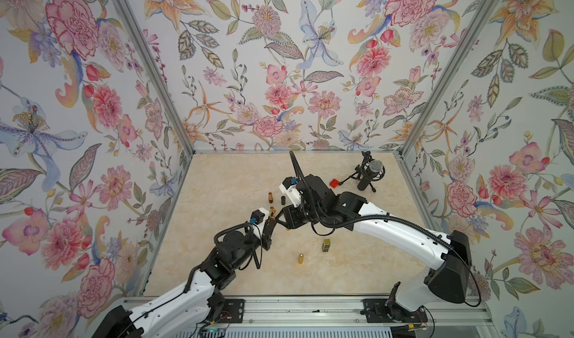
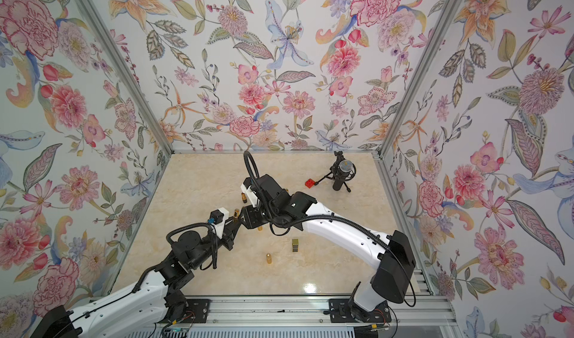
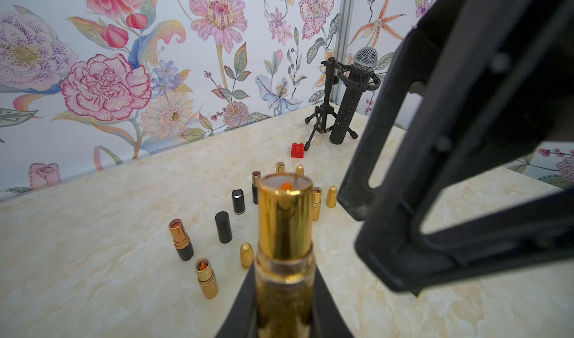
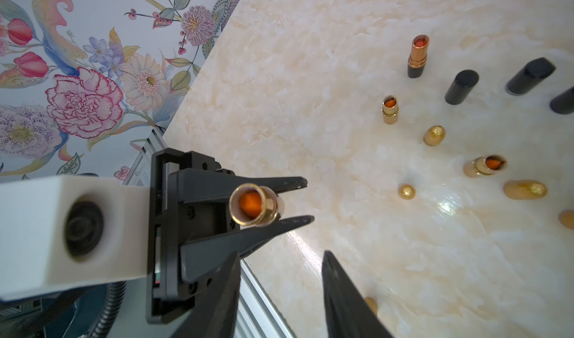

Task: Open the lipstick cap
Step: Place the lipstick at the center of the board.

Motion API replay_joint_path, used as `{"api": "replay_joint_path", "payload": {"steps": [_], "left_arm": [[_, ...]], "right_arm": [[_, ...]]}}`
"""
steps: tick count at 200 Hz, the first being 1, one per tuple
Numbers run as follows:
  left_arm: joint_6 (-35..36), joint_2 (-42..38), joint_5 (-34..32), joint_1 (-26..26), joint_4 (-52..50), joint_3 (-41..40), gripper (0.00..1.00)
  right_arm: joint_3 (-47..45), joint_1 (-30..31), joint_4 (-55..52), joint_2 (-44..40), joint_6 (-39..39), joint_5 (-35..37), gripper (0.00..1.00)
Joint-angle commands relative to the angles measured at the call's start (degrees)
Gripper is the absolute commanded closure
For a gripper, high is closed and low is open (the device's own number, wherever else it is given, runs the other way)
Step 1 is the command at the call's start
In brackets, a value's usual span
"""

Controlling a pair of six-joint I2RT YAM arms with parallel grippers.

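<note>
My left gripper [image 3: 284,277] is shut on the lower barrel of a gold lipstick [image 3: 284,215]. The lipstick has no cap on it, and its orange stick shows in the open top [image 4: 251,204]. In both top views it stands nearly upright at mid-table [image 1: 272,211] [image 2: 236,213]. My right gripper [image 4: 282,253] hangs close beside it, open, with nothing between its fingers. A gold cap [image 4: 371,305] lies on the table just past one right finger, partly hidden by it.
Several uncapped lipsticks and loose gold and black caps stand beyond the grippers, among them a black cap [image 3: 223,227] and a gold bullet cap [image 3: 247,255]. A red brick [image 3: 297,150] and a microphone on a tripod [image 3: 354,97] sit at the back right. A square gold lipstick [image 1: 326,245] stands nearer the front.
</note>
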Motion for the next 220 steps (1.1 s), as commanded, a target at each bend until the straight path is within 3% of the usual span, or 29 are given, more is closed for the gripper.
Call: {"api": "replay_joint_path", "payload": {"steps": [1, 35, 110, 220], "left_arm": [[0.74, 0.51, 1.91, 0.5, 0.66, 1.83, 0.92], [1.15, 1.02, 2.15, 0.47, 0.35, 2.28, 0.92], [1.62, 1.46, 2.37, 0.58, 0.26, 2.12, 0.92], [1.81, 1.97, 2.53, 0.56, 0.34, 2.54, 0.92]], "right_arm": [[3.04, 0.13, 1.23, 2.31, -0.82, 0.94, 0.55], [5.03, 0.31, 1.29, 4.23, -1.07, 1.55, 0.55], [6.25, 0.33, 1.42, 5.33, -1.41, 0.68, 0.68], [6.8, 0.33, 1.46, 6.11, -1.66, 0.19, 0.77]]}}
